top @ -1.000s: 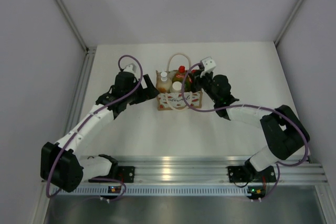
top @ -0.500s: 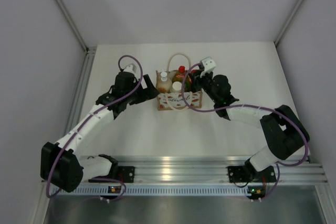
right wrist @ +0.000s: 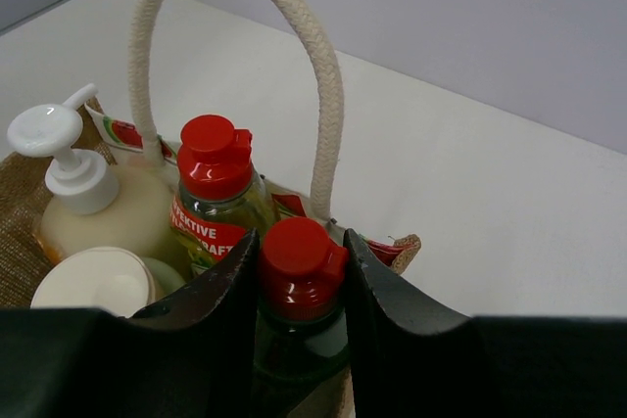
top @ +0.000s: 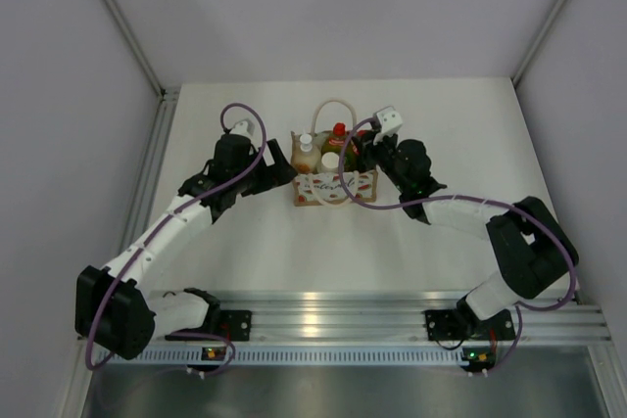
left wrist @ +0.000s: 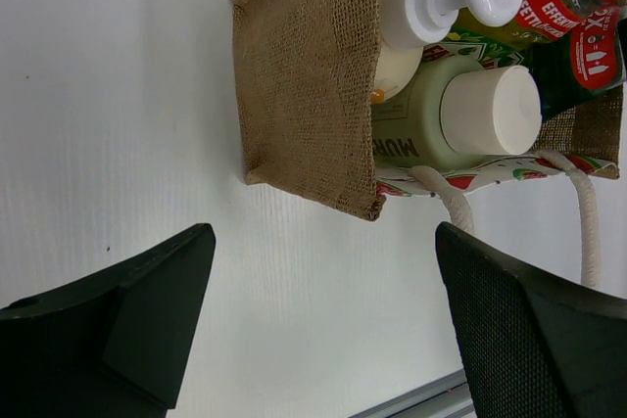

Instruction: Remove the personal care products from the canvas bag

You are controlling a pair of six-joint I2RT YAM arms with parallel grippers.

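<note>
jaws of the right gripper (right wrist: 299,276) pinched the dark green bottle (right wrist: 299,354) by its cap in the canvas bag (left wrist: 304,85); rigid, probably slick.

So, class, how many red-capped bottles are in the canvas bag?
2. The dark green bottle sits at the canvas bag's right end, its neck clamped between the right fingers; the yellow-green bottle stands beside it. None seems hidden.

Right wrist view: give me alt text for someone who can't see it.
The right gripper is shut on a dark green bottle with a red cap standing in a small tan canvas bag. Beside it are a yellow-green bottle with a red cap, a cream pump bottle and a pale white-capped cylinder, under a cream rope handle.
</note>
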